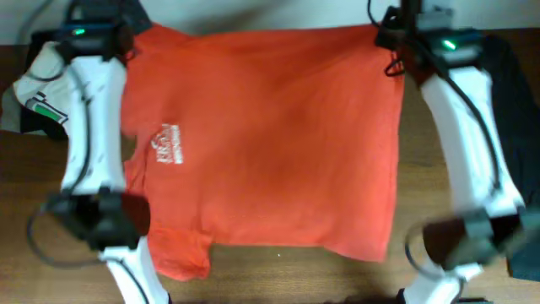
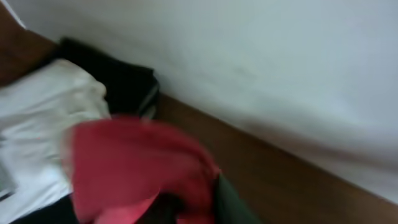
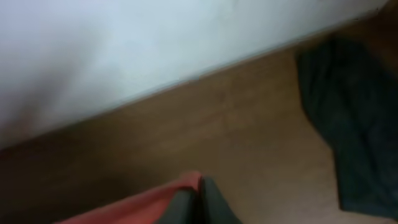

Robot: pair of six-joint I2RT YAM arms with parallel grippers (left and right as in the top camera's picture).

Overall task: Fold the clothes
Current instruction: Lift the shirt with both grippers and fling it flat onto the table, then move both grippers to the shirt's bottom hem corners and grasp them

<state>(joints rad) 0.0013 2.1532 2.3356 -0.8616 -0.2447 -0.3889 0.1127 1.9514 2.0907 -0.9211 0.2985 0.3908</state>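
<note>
The clothes (image 1: 270, 135), a red-orange T-shirt with white chest lettering, hang stretched between my grippers over the table with a sleeve at the near left. Both arms reach to its far edge. My left gripper (image 1: 128, 40) is at the far left corner. In the left wrist view red cloth (image 2: 137, 168) is bunched over the fingers (image 2: 233, 200); blur hides how the jaws stand. My right gripper (image 1: 390, 38) is at the far right corner. In the right wrist view its fingers (image 3: 214, 202) stand close together with the shirt's edge (image 3: 143, 208) pinched between them.
A white T-shirt with a green stripe (image 1: 34, 95) lies at the far left of the table, with dark cloth (image 2: 124, 84) behind it. A dark garment (image 1: 516, 84) lies at the far right, beside the right gripper. A white wall (image 2: 280, 62) runs along the table's back edge.
</note>
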